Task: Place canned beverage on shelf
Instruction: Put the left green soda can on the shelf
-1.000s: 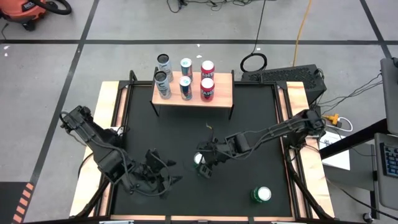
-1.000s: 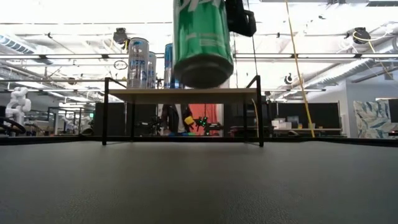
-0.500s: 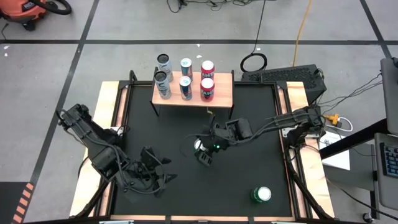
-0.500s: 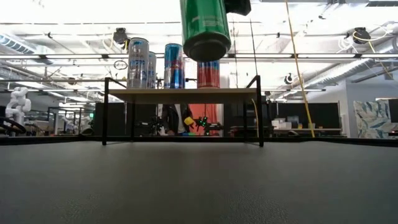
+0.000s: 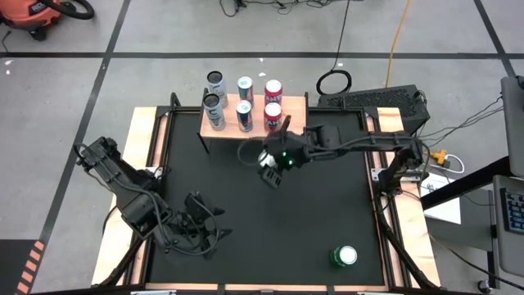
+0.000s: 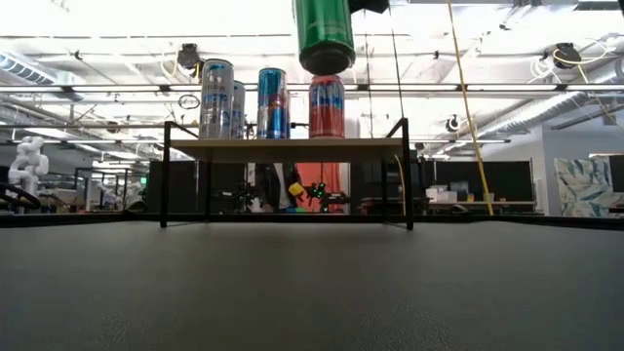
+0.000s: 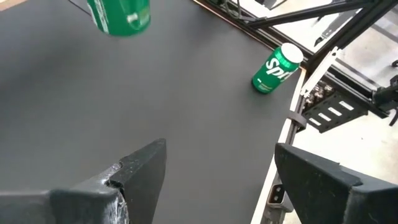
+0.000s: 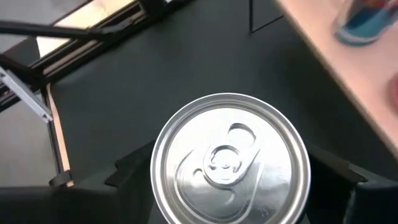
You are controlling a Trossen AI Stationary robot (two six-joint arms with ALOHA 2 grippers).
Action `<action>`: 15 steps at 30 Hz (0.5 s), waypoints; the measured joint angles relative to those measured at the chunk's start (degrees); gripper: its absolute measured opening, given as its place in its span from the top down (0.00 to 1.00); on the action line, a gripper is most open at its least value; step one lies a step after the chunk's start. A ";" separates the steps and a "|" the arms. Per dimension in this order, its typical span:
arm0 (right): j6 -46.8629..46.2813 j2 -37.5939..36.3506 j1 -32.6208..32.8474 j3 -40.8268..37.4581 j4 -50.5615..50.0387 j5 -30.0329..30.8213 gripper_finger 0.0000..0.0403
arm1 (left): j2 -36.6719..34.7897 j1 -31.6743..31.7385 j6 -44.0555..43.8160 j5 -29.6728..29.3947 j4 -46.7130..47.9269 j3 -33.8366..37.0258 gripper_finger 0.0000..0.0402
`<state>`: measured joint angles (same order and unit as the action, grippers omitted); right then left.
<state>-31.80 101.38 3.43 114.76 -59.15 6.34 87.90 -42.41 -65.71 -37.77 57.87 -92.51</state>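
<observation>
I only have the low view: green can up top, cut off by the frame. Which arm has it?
Observer: The right gripper holds the green can, in front of the shelf in the high view.
Operator: Any free spot on the shelf?
Observer: Six cans stand there in three pairs; the board's right end is bare.
Operator: More cans to go?
Observer: One more green can stands near the table's front right corner.
Operator: Left arm?
Observer: The left gripper is open, parked low at the front left.
</observation>
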 joint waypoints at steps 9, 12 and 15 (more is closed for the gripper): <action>2.33 0.02 -5.05 5.35 -1.48 -0.37 0.29 | 0.00 0.07 0.07 -3.16 0.50 0.00 0.26; 3.82 0.02 -7.12 7.31 -2.65 -0.34 0.29 | 0.00 0.62 0.06 -3.65 1.92 0.00 0.26; 5.87 0.02 -9.33 9.44 -3.65 -0.35 0.29 | 0.00 1.68 0.10 -3.66 2.91 0.00 0.26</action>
<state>-25.94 101.41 -5.90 124.20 -62.80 5.99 87.90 -40.73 -65.61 -41.44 60.78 -92.51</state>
